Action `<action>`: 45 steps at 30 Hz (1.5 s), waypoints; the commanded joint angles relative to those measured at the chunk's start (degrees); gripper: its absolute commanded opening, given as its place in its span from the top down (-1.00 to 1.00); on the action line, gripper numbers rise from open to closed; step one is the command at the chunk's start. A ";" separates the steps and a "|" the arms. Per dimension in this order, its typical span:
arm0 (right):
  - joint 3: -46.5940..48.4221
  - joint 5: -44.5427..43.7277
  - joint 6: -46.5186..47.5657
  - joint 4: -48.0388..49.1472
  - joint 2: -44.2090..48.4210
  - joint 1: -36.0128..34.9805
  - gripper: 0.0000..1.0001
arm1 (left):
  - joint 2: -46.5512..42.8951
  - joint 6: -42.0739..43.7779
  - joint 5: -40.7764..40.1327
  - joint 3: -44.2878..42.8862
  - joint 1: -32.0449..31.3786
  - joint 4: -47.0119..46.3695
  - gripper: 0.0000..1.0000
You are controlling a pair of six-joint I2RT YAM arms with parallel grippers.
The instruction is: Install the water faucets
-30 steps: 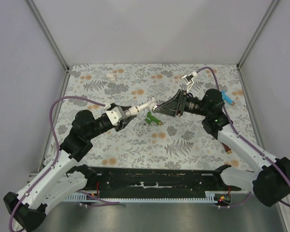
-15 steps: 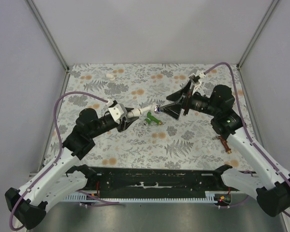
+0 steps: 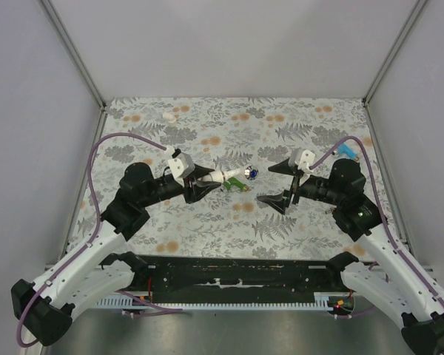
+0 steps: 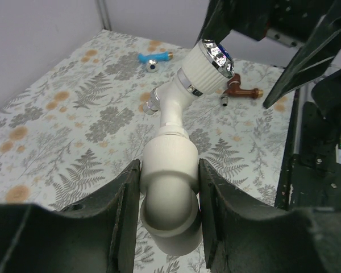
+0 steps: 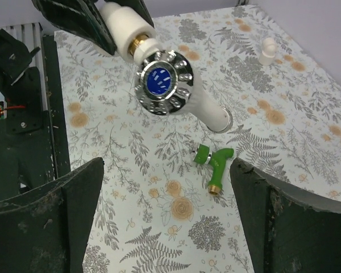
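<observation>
Top view: left end effector (image 3: 198, 183) clamps a fitting (image 3: 212, 177) bearing the white faucet (image 3: 234, 175), off the counter (image 3: 318, 118), just beside the green faucet (image 3: 237, 185). Left wrist: fingers (image 4: 119, 199) pinch the fitting, probably leaving the white faucet free to turn. Right wrist: right end effector (image 5: 167, 193) gapes empty, facing the white faucet
</observation>
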State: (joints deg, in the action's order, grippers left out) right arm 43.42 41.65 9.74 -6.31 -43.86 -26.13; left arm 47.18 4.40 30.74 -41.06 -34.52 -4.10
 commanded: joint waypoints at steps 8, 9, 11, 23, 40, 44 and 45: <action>1.14 11.16 2.74 11.40 -5.88 -0.15 -0.96 | 3.36 -9.68 15.40 -2.10 -0.11 -12.25 0.96; 1.92 12.30 2.40 11.49 -6.50 -0.15 -0.96 | 3.62 -9.68 15.75 -2.18 -0.11 -12.16 0.96; 3.16 14.33 1.34 11.84 -7.82 -0.15 -0.96 | 4.06 -9.85 16.28 -2.27 -0.11 -12.16 0.96; 9.31 9.88 -33.68 12.21 -18.36 -0.50 1.00 | -1.64 3.75 15.94 -1.04 -0.28 -6.99 0.96; 9.92 14.87 -63.73 29.71 -28.84 6.00 -0.60 | -10.35 13.62 3.99 0.01 -0.55 -0.29 0.96; 14.85 10.66 -40.99 12.06 -22.96 6.35 -0.96 | -9.83 8.53 -1.11 0.36 -0.46 -3.02 0.96; 14.68 10.04 -36.59 10.80 -21.20 6.35 -0.96 | -9.65 7.56 -1.91 0.45 -0.46 -3.46 0.96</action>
State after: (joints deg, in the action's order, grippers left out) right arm 52.86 54.89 -46.96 14.22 -72.75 -19.27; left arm 37.36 15.90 34.74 -39.68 -35.00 -1.02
